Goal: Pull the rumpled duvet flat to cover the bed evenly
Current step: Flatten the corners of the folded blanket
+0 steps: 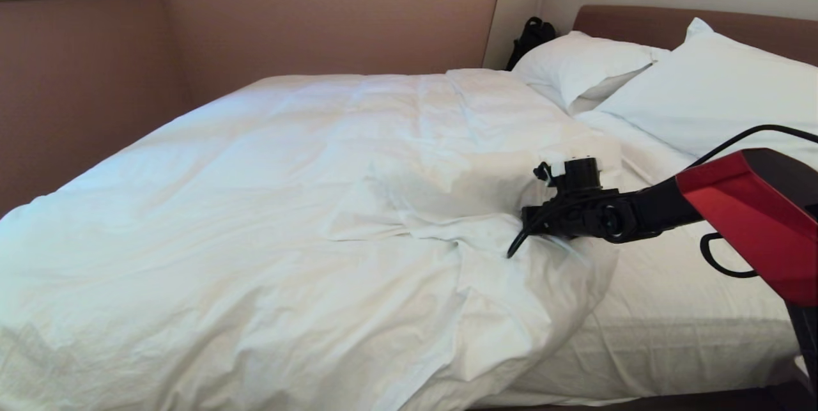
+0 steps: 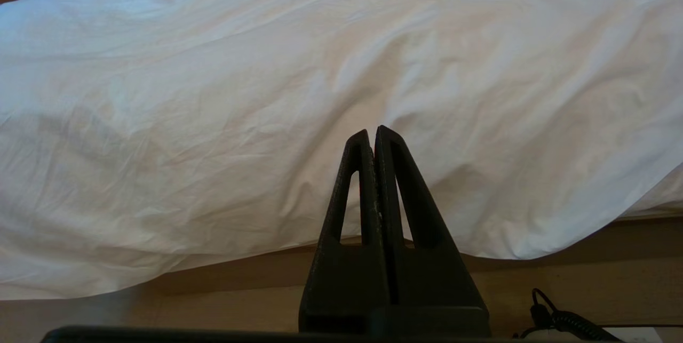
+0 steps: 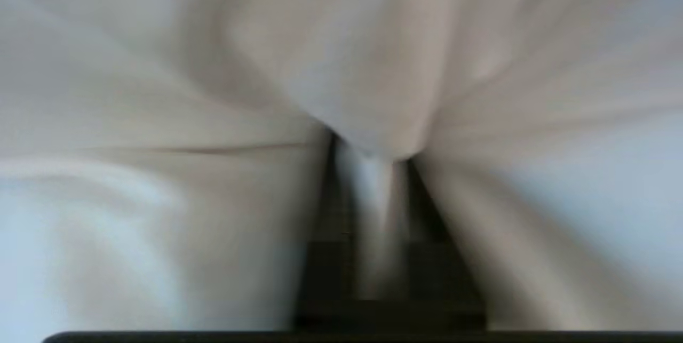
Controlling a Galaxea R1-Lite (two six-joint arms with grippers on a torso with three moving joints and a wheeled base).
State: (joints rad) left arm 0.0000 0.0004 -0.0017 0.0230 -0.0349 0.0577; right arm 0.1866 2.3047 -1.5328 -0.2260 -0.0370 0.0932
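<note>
A: Two grippers to call, and only one is on the cloth. The right gripper point(image 1: 533, 232) reaches in over the bed's point(image 1: 671, 334) near right side, down in the rumpled corner of the duvet point(image 1: 287, 219).

B: And its fingers?

A: Clamped. In the right wrist view a ridge of white cloth point(image 3: 373, 135) runs straight down between the two dark fingers point(image 3: 331, 225), pinched there, with duvet bulging on both sides.

B: Where does the duvet lie on the bed?

A: It covers the left and middle of the mattress, fairly smooth toward the far left corner. Its right edge is bunched and folded back on itself near the gripper, leaving a strip of fitted sheet point(image 1: 690, 309) bare along the right side, up to the pillows point(image 1: 703, 91) at the headboard point(image 1: 639, 21).

B: The other arm?

A: The left gripper point(image 2: 373, 132) hangs low beside the bed, fingers pressed together with nothing between them. Beyond its tips the duvet drapes over the bed's edge, apart from the fingers.

B: Anything else?

A: A black object point(image 1: 532, 37) sits by the far pillow, against the headboard surround; I cannot tell what it is.
</note>
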